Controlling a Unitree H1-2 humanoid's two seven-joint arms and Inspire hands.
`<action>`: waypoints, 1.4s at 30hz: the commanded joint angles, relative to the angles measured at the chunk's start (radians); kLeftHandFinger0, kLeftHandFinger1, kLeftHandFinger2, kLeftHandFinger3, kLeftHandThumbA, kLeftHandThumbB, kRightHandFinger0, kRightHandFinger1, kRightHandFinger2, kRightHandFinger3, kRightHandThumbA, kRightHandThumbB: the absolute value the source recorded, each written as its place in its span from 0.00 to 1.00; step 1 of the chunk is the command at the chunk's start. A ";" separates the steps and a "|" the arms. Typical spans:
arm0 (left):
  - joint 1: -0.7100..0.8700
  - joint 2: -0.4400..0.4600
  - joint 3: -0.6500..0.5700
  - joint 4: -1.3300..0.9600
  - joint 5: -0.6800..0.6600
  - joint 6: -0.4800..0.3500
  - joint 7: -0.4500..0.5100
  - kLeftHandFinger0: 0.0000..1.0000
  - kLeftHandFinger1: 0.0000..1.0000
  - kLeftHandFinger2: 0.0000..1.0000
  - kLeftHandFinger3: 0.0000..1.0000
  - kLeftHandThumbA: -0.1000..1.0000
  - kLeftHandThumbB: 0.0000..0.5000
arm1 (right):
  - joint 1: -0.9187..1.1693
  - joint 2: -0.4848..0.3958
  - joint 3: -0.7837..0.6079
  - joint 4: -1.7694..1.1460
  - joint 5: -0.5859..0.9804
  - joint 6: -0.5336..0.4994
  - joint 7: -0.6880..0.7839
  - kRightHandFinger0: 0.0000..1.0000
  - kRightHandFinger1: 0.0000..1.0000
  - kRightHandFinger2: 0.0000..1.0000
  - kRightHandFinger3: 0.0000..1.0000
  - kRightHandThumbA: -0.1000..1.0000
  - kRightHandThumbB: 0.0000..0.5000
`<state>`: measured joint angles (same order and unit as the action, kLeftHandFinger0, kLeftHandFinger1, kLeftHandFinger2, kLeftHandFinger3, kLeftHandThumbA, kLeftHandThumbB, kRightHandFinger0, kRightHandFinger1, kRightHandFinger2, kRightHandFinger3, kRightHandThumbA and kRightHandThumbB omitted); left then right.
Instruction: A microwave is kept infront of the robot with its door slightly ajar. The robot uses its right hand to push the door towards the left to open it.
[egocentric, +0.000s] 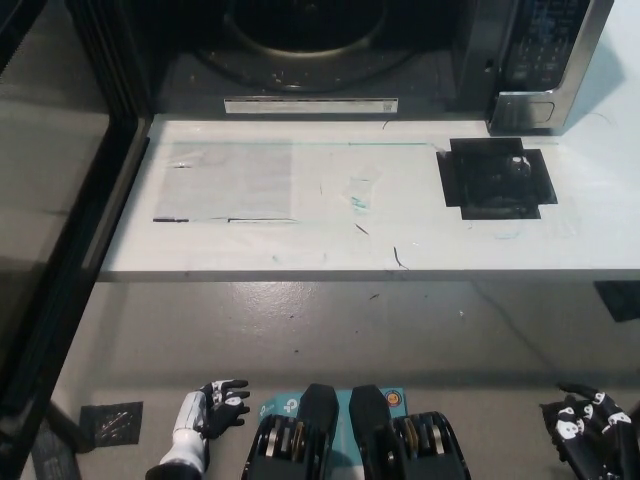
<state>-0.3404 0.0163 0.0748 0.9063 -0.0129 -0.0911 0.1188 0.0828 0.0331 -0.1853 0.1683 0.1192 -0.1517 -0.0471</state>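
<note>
Now the microwave (300, 50) sits at the tabletop's (330, 240) far edge with its door (50, 220) swung wide left, so both empty, loosely spread hands, white left hand (205, 420) and black right hand (590, 435), hang low.

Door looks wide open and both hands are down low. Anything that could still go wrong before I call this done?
1. The microwave door swings far out past the table edge on the left; if unlatched it might drift, or the left hand could bump it when raised.
2. The right hand sits at the frame's lower right corner, partly cut off, so its clearance is hard to judge.
</note>
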 joint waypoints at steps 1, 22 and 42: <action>-0.036 0.000 -0.002 -0.007 0.004 -0.021 0.012 0.71 0.62 0.64 0.57 0.16 0.07 | -0.022 -0.008 -0.006 -0.023 0.017 -0.025 -0.002 0.05 0.12 0.32 0.55 0.32 0.44; -0.045 -0.002 0.004 0.004 -0.002 -0.025 0.017 0.72 0.61 0.63 0.55 0.16 0.10 | -0.032 -0.020 0.002 -0.017 -0.006 -0.028 -0.010 0.05 0.12 0.34 0.56 0.33 0.42; -0.053 -0.010 0.023 0.004 -0.025 -0.012 0.019 0.62 0.55 0.58 0.53 0.14 0.12 | -0.037 -0.024 0.004 -0.015 -0.018 -0.030 -0.018 0.06 0.13 0.34 0.57 0.36 0.43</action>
<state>-0.3593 0.0090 0.0953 0.9211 -0.0370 -0.0929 0.1259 0.0622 0.0174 -0.1833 0.1694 0.1119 -0.1518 -0.0563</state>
